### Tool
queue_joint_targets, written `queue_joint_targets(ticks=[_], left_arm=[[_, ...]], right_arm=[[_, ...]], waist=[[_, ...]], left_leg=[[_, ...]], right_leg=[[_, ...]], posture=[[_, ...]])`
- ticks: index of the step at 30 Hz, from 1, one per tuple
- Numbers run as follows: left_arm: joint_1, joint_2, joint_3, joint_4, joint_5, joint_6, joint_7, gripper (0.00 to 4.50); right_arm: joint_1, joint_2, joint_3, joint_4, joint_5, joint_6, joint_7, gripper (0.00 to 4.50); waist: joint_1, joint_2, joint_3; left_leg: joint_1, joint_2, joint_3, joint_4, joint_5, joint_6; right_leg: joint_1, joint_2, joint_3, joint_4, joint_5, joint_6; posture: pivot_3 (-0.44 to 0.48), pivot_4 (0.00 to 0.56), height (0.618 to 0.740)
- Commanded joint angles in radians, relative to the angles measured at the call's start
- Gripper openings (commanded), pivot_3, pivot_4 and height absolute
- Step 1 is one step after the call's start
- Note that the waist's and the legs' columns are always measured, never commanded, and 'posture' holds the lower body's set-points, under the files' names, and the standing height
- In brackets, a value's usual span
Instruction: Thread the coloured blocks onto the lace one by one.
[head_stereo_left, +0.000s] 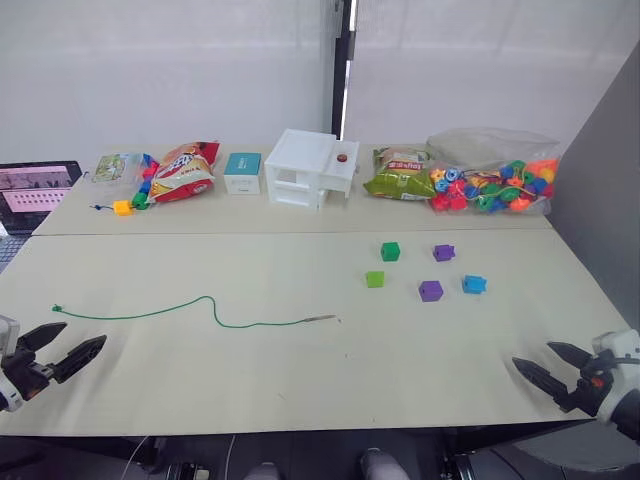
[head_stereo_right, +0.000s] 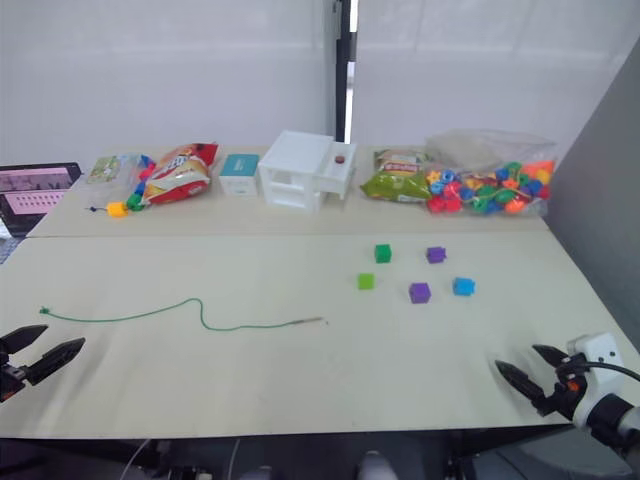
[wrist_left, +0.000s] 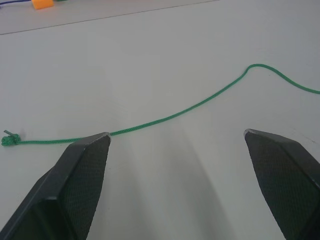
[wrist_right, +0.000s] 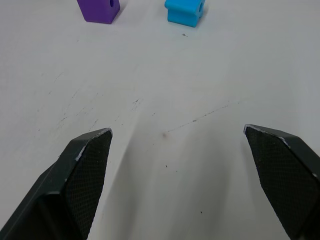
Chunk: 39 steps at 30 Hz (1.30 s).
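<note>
Pale wooden table (head_stereo_left: 200, 390) against a white backdrop: the green lace (head_stereo_left: 200, 309) lies loosely along the tabletop on the robot's left half, its long axis running side to side. Its knotted end (head_stereo_left: 57, 309) points toward the left edge, and its stiff pale tip (head_stereo_left: 325, 319) points right, toward the middle of the table, with one shallow wave near mid-length.

Well apart on the right half sit the five coloured blocks: a green block (head_stereo_left: 390, 251) and a purple block (head_stereo_left: 443, 253) farther back, a second green block (head_stereo_left: 374, 279), a second purple block (head_stereo_left: 430, 291) and a light blue block (head_stereo_left: 474, 285) nearer the robot, none touching.

At the near edge, the left gripper (head_stereo_left: 62, 347) hovers with fingers spread wide, just short of the knotted end. The right gripper (head_stereo_left: 548, 366) is likewise spread wide and holds nothing, near the purple and blue blocks.
</note>
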Motion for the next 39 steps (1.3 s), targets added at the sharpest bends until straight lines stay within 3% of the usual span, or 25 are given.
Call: queue_joint_targets(ticks=[1,6,11,15,20,25,30,33,37,39], left_arm=[[-0.002,0.01,0.034,-0.011,-0.012,-0.004,-0.004,4.5],[-0.039,-0.002,-0.035,-0.092,-0.036,0.034,-0.023,4.5],[-0.149,-0.018,-0.223,-0.248,-0.063,0.123,-0.069,4.5],[-0.349,-0.056,-0.477,-0.335,-0.037,0.174,-0.116,4.5],[-0.614,-0.131,-0.753,-0.216,0.109,0.137,-0.205,4.5],[-0.8,-0.203,-0.95,-0.04,0.304,0.068,-0.22,4.5],[-0.884,-0.288,-1.035,0.035,0.38,0.072,-0.223,4.5],[-0.881,-0.288,-1.1,0.07,0.471,0.035,-0.221,4.5],[-0.877,-0.294,-1.109,0.095,0.475,0.098,-0.243,4.5],[-0.875,-0.292,-1.113,0.11,0.488,0.077,-0.246,3.95]], right_arm=[[0.004,0.002,-0.028,-0.041,0.031,0.005,-0.002,4.45],[-0.027,0.006,0.019,-0.109,0.071,0.047,0.009,4.45],[-0.093,-0.027,0.133,-0.201,0.099,0.105,0.06,4.45],[-0.176,-0.069,0.226,-0.246,0.103,0.131,0.106,4.45],[-0.288,-0.104,0.331,-0.292,0.083,0.158,0.127,4.45],[-0.371,-0.122,0.384,-0.302,0.053,0.156,0.112,4.45],[-0.382,-0.11,0.401,-0.332,0.049,0.153,0.082,4.45],[-0.36,-0.095,0.391,-0.361,0.051,0.152,0.053,4.45],[-0.343,-0.085,0.386,-0.389,0.058,0.158,0.032,4.45],[-0.338,-0.082,0.384,-0.393,0.06,0.157,0.027,4.5]], waist=[[0.0,0.0,0.0],[0.0,0.0,0.0],[0.004,0.0,0.0],[0.009,0.0,0.0],[0.006,0.0,0.0],[0.002,0.0,0.0],[0.005,0.0,0.0],[0.006,0.0,0.0],[0.006,0.0,0.0],[0.005,0.0,0.0]], left_leg=[[0.0,0.0,0.0,0.0,0.0,0.0],[0.0,0.0,0.0,0.0,0.0,0.0],[0.0,0.0,0.0,0.002,0.0,0.0],[-0.001,-0.001,-0.001,0.003,0.0,0.0],[-0.001,-0.002,-0.002,0.007,0.0,0.0],[-0.003,-0.002,-0.002,0.011,-0.002,0.004],[-0.005,-0.003,-0.003,0.016,-0.004,0.007],[-0.006,-0.003,-0.003,0.016,-0.004,0.008],[-0.005,-0.003,-0.003,0.017,-0.004,0.008],[-0.003,-0.003,-0.003,0.017,-0.004,0.008]], right_leg=[[0.0,0.0,0.0,0.0,0.0,0.0],[0.0,0.0,0.0,0.0,0.0,0.0],[0.0,0.0,0.0,0.002,0.0,0.0],[0.0,0.0,0.0,0.004,0.0,0.0],[0.001,0.0,0.0,0.005,0.0,0.0],[0.0,0.001,0.0,0.005,0.0,0.0],[0.0,0.001,0.0,0.005,0.001,0.001],[0.0,0.0,0.0,0.005,0.001,0.002],[0.001,0.0,0.0,0.006,0.001,0.002],[0.003,0.001,0.0,0.005,0.001,0.002]], posture=[[0.0,0.15,0.74],[0.0,0.15,0.74],[0.0,0.15,0.74],[0.0,0.15,0.74],[0.0,0.15,0.74],[0.0,0.15,0.74],[0.0,0.15,0.74],[0.0,0.15,0.74],[0.0,0.15,0.74],[0.0,0.15,0.74]])
